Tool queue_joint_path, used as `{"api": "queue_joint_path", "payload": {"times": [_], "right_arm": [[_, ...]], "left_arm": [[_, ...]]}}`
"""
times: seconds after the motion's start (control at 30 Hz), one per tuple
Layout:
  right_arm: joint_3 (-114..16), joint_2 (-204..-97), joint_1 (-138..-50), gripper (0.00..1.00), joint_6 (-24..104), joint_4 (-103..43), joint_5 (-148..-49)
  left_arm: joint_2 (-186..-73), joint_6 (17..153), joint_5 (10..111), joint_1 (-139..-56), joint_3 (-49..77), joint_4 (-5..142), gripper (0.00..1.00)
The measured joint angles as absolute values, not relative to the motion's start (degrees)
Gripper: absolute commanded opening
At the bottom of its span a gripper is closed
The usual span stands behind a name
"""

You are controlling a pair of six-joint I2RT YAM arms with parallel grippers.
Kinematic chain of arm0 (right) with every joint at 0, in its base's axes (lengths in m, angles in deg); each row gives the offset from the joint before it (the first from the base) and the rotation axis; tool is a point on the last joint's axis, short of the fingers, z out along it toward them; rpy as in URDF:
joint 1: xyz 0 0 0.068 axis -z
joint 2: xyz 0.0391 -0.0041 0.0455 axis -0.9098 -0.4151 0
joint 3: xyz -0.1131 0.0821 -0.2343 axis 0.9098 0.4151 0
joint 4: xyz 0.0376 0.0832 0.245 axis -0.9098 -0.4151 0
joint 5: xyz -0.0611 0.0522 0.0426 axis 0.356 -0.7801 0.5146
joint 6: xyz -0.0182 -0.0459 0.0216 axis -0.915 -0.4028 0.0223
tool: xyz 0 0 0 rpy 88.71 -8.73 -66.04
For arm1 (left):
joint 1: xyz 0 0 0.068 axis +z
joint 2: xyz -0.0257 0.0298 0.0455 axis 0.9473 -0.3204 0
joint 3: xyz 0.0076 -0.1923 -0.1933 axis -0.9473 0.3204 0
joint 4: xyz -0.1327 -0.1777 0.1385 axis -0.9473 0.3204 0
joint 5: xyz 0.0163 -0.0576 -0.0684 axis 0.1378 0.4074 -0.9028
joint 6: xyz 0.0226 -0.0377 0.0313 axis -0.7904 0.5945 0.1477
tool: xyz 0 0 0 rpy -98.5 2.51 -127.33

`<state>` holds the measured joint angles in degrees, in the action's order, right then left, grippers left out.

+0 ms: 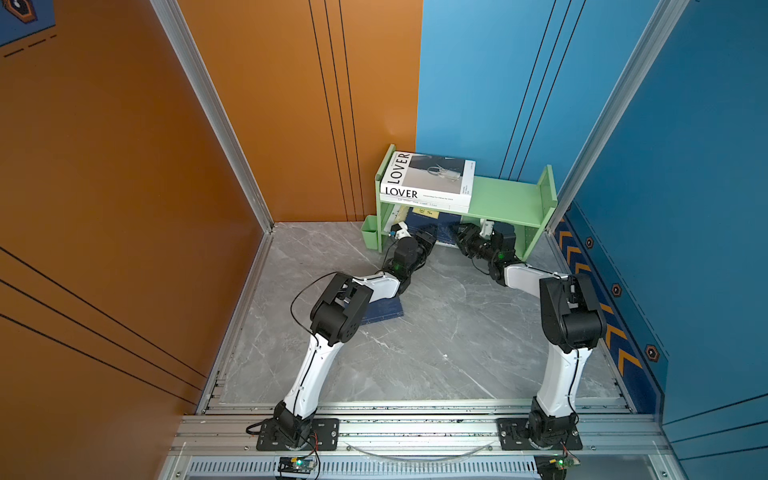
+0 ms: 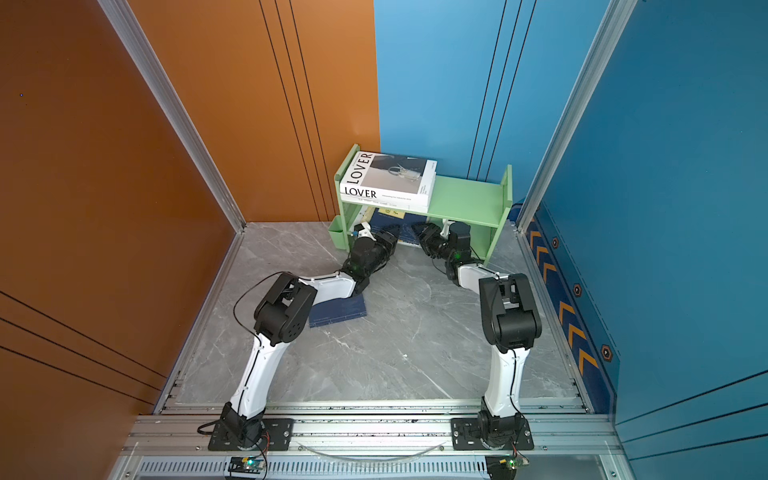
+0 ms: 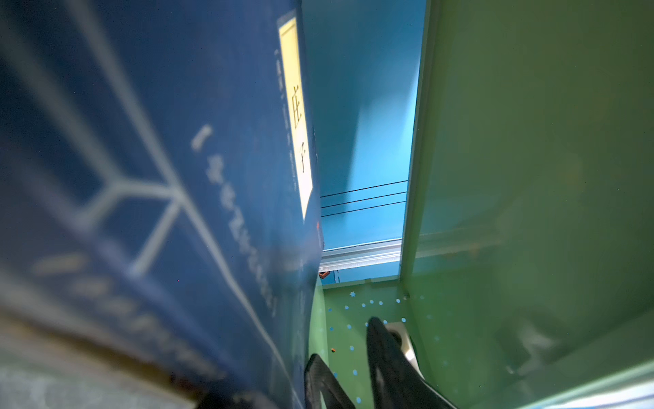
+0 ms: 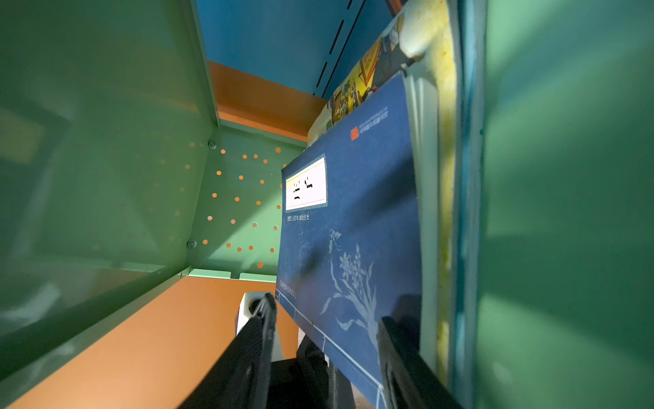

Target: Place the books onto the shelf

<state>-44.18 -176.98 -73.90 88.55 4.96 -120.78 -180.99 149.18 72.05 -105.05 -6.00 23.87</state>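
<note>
- Gray marble tabletop (image 1: pixel 436 353), boxed in by orange and blue walls; the green shelf (image 1: pixel 507 195) stands at the back against the blue wall, with a small green cup (image 1: pixel 369 237) on its left end.
- On the top tier, at the left end, the "LOVER" book (image 1: pixel 428 178) lies flat on a second white book (image 1: pixel 424 203).
- In the lower tier a navy book (image 4: pixel 354 212) with a pale label lies against a yellow illustrated book (image 4: pixel 354 88).
- Both arms reach into the lower tier.
- Left gripper (image 3: pixel 345 340): jaws apart, nothing between them, just beside the navy book.
- Right gripper (image 4: pixel 329 310): jaws half open, one finger (image 4: pixel 400 354) over the navy book's cover, the other clear of it.
- Another navy book (image 1: pixel 384 313) lies on the tabletop under the left arm.
</note>
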Motion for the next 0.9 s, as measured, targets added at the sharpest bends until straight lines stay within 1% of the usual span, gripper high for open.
{"api": "queue_joint_path", "payload": {"times": [0.07, 0.3, 0.5, 0.67, 0.9], "right_arm": [[-44.2, -177.0, -73.9, 0.55, 88.3, 4.8, -120.7], [-44.2, -177.0, -73.9, 0.54, 88.0, 4.6, -120.2], [-44.2, -177.0, -73.9, 0.54, 88.0, 4.6, -120.1], [-44.1, -177.0, -73.9, 0.54, 88.0, 4.6, -120.0], [-43.9, -176.8, -73.9, 0.54, 88.0, 4.6, -119.7]], "left_arm": [[-180.3, 149.5, 71.8, -105.0, -6.0, 25.2, 0.58], [-179.4, 151.0, 68.8, -104.0, -7.3, 30.1, 0.6], [-179.3, 151.7, 64.8, -103.0, -10.3, 35.8, 0.66], [-179.0, 152.0, 61.6, -102.1, -11.9, 39.6, 0.67], [-178.0, 152.1, 59.7, -101.3, -11.9, 42.6, 0.69]]}}
